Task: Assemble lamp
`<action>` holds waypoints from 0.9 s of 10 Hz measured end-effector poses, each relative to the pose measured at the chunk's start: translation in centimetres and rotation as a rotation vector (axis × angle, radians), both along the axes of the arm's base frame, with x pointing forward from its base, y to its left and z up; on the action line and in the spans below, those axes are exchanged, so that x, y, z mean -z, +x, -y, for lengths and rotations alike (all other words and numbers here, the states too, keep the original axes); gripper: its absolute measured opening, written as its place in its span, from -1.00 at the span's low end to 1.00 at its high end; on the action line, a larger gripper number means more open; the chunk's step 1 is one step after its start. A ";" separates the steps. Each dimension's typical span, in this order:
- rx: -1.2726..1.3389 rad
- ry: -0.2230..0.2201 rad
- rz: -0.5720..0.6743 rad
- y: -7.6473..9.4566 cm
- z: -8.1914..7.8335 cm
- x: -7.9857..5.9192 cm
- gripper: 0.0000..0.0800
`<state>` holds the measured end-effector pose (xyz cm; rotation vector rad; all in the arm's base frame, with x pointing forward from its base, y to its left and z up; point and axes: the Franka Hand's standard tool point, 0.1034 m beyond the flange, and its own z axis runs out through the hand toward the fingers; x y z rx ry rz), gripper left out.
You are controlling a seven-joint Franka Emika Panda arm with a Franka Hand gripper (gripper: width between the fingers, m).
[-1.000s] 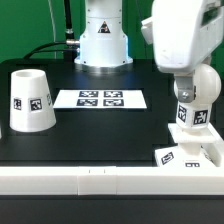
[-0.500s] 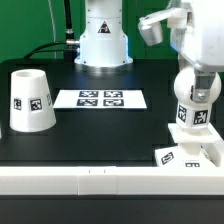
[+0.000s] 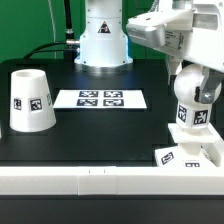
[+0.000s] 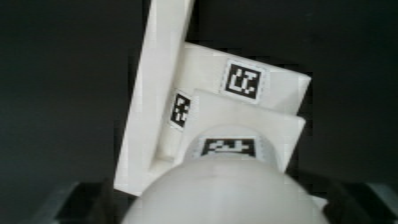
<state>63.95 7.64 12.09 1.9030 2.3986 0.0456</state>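
Ext view: shade point(image 3: 30, 100) upright at exterior view's left, right beside marker board point(image 3: 100, 98) at ctr. Bulb point(image 3: 193, 100) stands on base point(image 3: 186, 155) at exterior view's right, near front edge, arm point(image 3: 172, 32) above. Wrist view: gripper point(image 4: 201, 200) straddles bulb top; the fingers don't clamp it.

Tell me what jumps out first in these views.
The big white arm looms at the exterior view's right, just above the round bulb, which stands upright on the flat base by the front ledge. The tapered shade sits alone at that view's far left, apart from both.
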 end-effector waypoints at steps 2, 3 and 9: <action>0.006 0.000 0.000 0.0 0.1 0.0 0.40; 0.011 0.001 0.001 0.0 0.1 0.0 0.40; 0.428 0.054 -0.005 0.0 1.1 0.1 -0.96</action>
